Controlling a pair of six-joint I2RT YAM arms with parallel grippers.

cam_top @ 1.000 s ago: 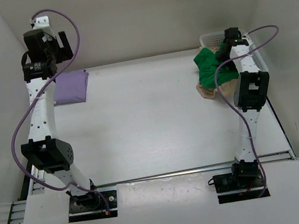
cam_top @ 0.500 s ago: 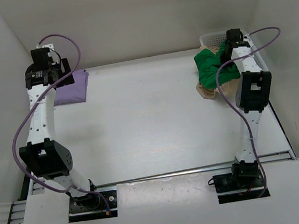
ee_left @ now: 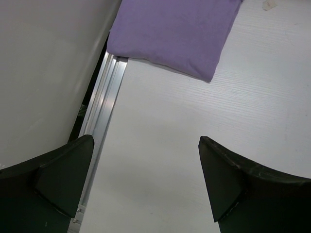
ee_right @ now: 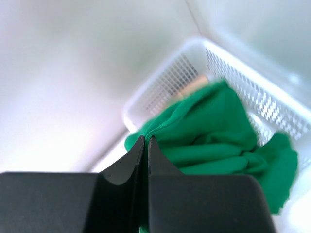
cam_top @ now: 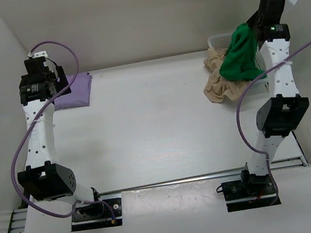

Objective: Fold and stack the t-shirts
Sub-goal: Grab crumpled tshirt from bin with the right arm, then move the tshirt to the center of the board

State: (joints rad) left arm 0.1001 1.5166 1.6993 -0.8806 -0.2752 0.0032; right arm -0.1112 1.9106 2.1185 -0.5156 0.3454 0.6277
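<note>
The green t-shirt (cam_top: 239, 55) hangs in the air over the basket, pinched at a fold by my right gripper (cam_top: 252, 26), which is shut on it; the wrist view shows the jaws (ee_right: 146, 141) pressed together on the green cloth (ee_right: 218, 131). The beige t-shirt (cam_top: 219, 84) lies crumpled, spilling from the basket onto the table. The lavender t-shirt (cam_top: 76, 90) lies folded flat at the far left, also seen as purple cloth (ee_left: 175, 34). My left gripper (ee_left: 146, 179) hovers open just in front of it, nothing between its fingers.
A white mesh basket (cam_top: 218, 41) stands at the far right corner against the walls, its rim (ee_right: 160, 80) below the green cloth. An aluminium rail (ee_left: 99, 126) runs along the table's left edge beside the wall.
My right gripper closed on the green t-shirt and lifted it up out of the basket, uncovering the beige one. The left arm swung lower and left, beside the lavender shirt.
</note>
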